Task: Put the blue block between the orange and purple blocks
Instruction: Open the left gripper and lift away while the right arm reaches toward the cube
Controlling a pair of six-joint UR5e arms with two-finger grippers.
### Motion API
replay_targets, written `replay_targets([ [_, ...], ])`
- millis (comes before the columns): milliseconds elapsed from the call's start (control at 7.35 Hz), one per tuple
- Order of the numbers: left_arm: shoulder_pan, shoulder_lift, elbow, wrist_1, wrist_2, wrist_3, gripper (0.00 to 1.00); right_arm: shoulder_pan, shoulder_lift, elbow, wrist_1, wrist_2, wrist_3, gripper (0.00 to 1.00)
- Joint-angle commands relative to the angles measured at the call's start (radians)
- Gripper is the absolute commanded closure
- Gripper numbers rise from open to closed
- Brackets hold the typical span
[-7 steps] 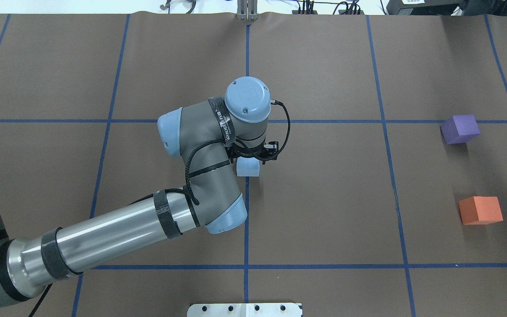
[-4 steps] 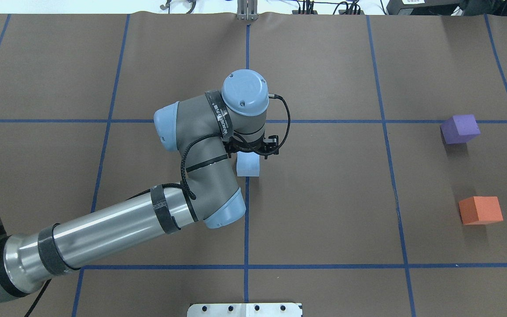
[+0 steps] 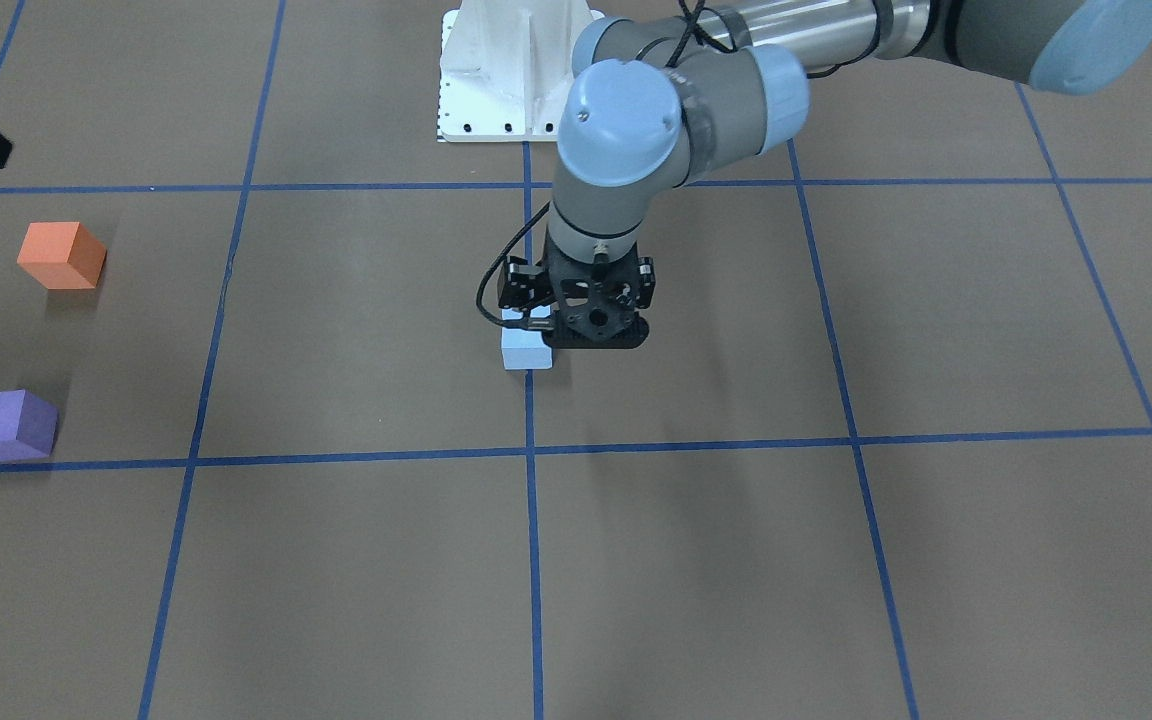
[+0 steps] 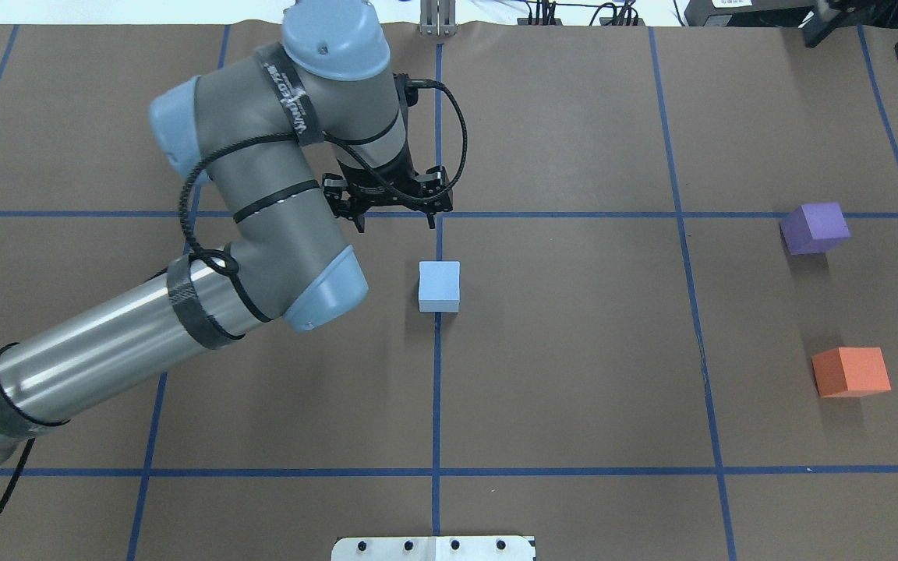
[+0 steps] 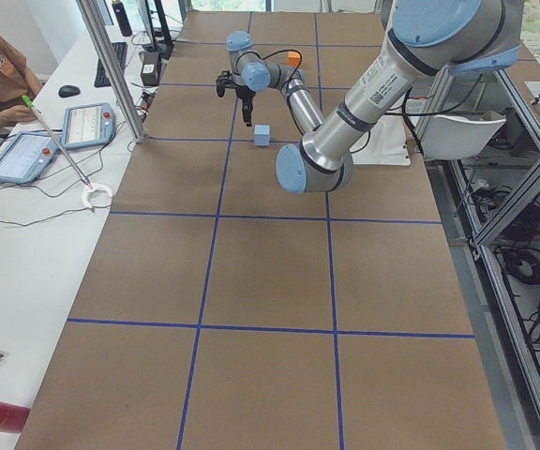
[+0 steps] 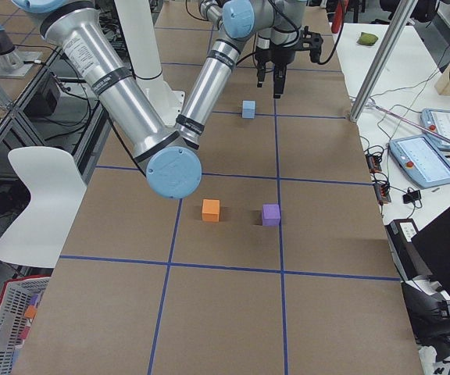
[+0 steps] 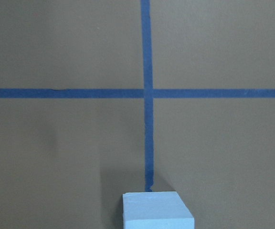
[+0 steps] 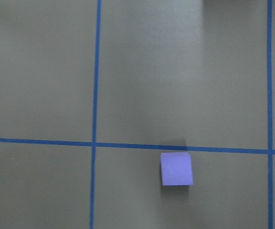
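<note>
Hanging above the tabletop [image 4: 574,389], the left claw [image 4: 394,222] pointed downward with its two dark fingers [image 4: 360,221] spread well apart and nothing between them. In the overhead view it sat near a crossing of the blue tape lines [image 4: 558,214], on the side of the blue block [image 4: 439,286] away from the robot and a little toward the robot's left, clear of the block and not touching it. The two side views showed it raised off the surface.

The blue block lay flat on the tabletop, squarely over the central tape line, just short of that crossing on the robot's side. The left wrist camera caught only the block's top at the lower edge of its picture, with the tape cross beyond it.

Far off to the robot's right stood the purple block [image 4: 814,227] and the orange block [image 4: 850,372], apart from each other, the purple one farther from the robot and touching a tape line, the orange one nearer. Both were well apart from the blue block. The right wrist camera looked down on the purple block from high up, just beside a tape line.

Of the right claw [image 4: 874,33] only dark pieces showed at the far right corner of the overhead view; I could not tell how wide it stood.
</note>
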Motion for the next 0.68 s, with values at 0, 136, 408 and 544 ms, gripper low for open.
replay_targets([
  [0,-0.089,0.158,-0.245,0.180,-0.018,0.172,0.00,-0.188,0.119,0.004,0.006,-0.076,0.230,0.00],
  [136,-0.132,0.243,-0.306,0.189,-0.018,0.248,0.00,-0.328,0.164,-0.015,0.012,-0.195,0.310,0.00],
  [408,-0.218,0.382,-0.378,0.189,-0.019,0.390,0.00,-0.502,0.221,-0.187,0.237,-0.299,0.495,0.00],
  [544,-0.264,0.448,-0.415,0.189,-0.019,0.466,0.00,-0.576,0.241,-0.282,0.351,-0.373,0.562,0.00],
])
